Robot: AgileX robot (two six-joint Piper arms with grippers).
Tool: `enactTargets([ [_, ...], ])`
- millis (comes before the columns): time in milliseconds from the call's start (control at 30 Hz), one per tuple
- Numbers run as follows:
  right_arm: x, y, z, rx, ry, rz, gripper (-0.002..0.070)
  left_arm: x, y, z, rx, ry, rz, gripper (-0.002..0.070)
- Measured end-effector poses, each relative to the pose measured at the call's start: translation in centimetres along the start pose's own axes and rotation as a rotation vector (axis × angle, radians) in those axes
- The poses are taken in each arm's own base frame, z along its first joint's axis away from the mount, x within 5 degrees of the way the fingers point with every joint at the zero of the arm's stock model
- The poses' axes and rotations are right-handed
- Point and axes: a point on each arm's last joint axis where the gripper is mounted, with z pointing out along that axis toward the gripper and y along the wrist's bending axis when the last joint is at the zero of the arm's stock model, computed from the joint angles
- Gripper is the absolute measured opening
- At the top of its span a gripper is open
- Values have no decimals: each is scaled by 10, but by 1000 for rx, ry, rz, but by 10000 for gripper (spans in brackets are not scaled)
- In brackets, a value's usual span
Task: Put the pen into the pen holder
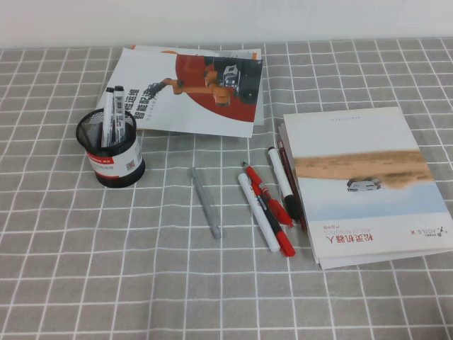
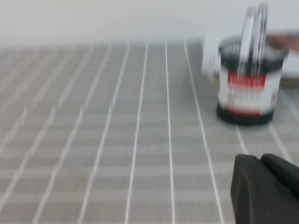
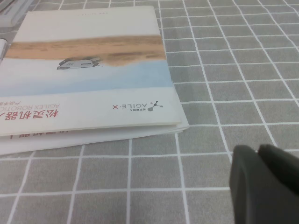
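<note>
So the pen [image 1: 257, 212] lies flat among red pens [image 1: 269, 205], well apart from the pen holder [image 1: 113, 152]. Left gripper [image 2: 266, 189] and right gripper [image 3: 266, 182] hover low; both sit closed.

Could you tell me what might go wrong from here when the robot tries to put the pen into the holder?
The pen lies touching red pens, so a grasp could catch or scatter them. The pen holder already holds two markers, which might block entry. The left hand is near the holder; the right hand is beside the booklet.
</note>
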Motion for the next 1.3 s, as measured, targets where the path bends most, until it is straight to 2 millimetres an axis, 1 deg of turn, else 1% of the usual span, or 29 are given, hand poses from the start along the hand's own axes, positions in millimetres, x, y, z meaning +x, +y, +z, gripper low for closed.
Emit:
enactTargets([
  [67,0,0,0,0,0,0,-13,-2,0,0,-1,-19,0,-3],
  [300,0,0,0,0,0,0,-13,-21,2,-2,-17,-234,0,-3],
  [467,0,0,0,0,0,0,-13,-24,2,-3,-20,-263,0,-3],
  [733,0,0,0,0,0,0,-13,-15,1,-1,-12,-162,0,-3],
  [1133,0,0,0,0,0,0,-13,14,-1,-1,12,157,0,-3],
  [1300,0,0,0,0,0,0,-13,16,-1,-1,13,177,0,-3],
])
